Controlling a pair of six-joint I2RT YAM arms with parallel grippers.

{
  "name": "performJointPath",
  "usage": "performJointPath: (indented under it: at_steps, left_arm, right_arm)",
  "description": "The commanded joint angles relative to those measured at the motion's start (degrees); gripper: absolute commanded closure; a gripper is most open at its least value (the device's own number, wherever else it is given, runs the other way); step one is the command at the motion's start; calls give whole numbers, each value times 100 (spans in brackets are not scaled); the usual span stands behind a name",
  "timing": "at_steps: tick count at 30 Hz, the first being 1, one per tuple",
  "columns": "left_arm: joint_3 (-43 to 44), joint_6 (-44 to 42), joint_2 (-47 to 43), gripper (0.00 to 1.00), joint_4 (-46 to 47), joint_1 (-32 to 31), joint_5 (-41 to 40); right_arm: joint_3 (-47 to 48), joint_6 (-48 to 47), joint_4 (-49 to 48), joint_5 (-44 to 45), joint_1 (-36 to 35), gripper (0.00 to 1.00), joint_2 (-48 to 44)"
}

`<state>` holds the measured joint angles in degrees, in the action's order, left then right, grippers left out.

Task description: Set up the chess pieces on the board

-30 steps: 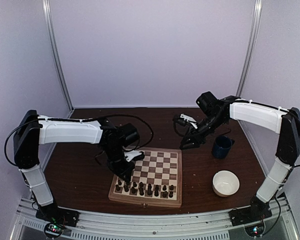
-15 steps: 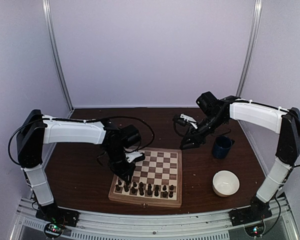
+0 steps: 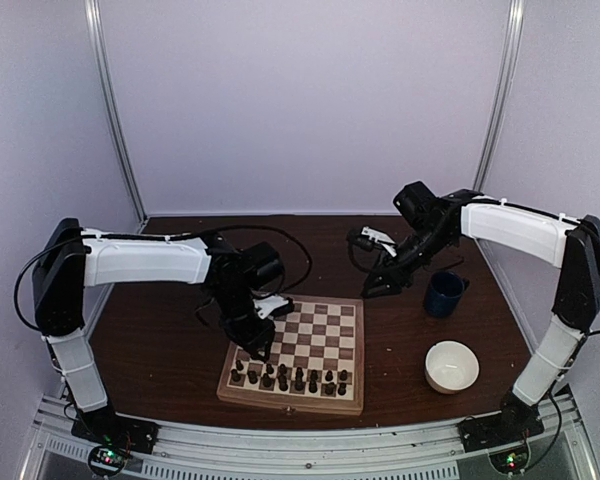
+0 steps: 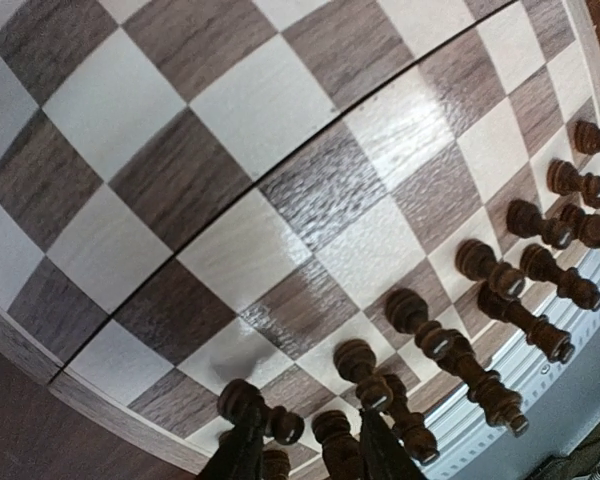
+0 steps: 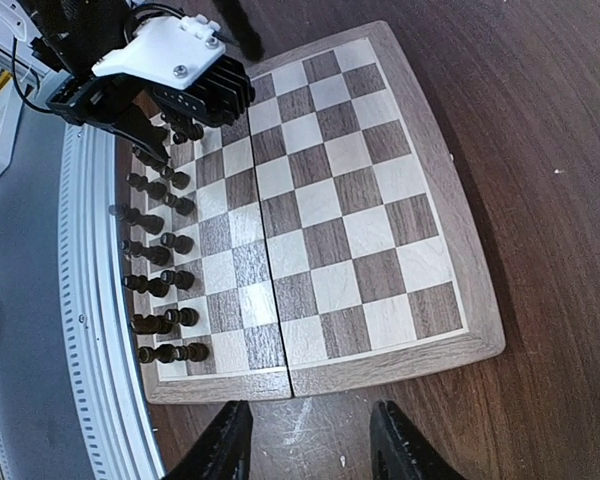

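The board (image 3: pixel 320 322) lies on the dark table in front of the arms, and the chess pieces (image 3: pixel 290 378) stand in two rows along its near edge. My left gripper (image 3: pixel 257 346) hangs low over the near-left corner of the board. In the left wrist view its fingers (image 4: pixel 242 455) are apart, and a dark piece (image 4: pixel 330 432) stands free between them on the board (image 4: pixel 230 150). My left gripper (image 4: pixel 310 462) is open. My right gripper (image 3: pixel 373 284) is open and empty, well above the table by the board's right side. In its own view, my right gripper (image 5: pixel 310 450) looks down on the board (image 5: pixel 350 200) and the pieces (image 5: pixel 160 240).
A dark blue mug (image 3: pixel 445 293) stands right of the board and a white bowl (image 3: pixel 451 366) sits nearer the front right. A black cable (image 3: pixel 298 258) loops behind the left arm. A metal rail (image 3: pixel 310 450) runs along the table's near edge.
My left gripper's jaws have parted from shut around a piece at the board's near-left corner, and its wrist has shifted slightly right. The right arm has not moved.
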<state>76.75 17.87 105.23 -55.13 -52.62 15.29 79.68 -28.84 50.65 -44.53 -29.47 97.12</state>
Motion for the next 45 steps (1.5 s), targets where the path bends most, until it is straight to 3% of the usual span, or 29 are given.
performJointPath:
  at_steps: [1, 12, 45]
  left_arm:
    - [291, -116, -226, 66, -80, -11, -53]
    - [74, 17, -453, 69, 22, -11, 81]
    - [-550, 182, -254, 75, 600, -4, 626]
  right_arm:
    - [239, -133, 232, 266, 110, 56, -451]
    - [155, -114, 301, 276, 477, 52, -1102]
    - [-80, -25, 55, 165, 485, 52, -931]
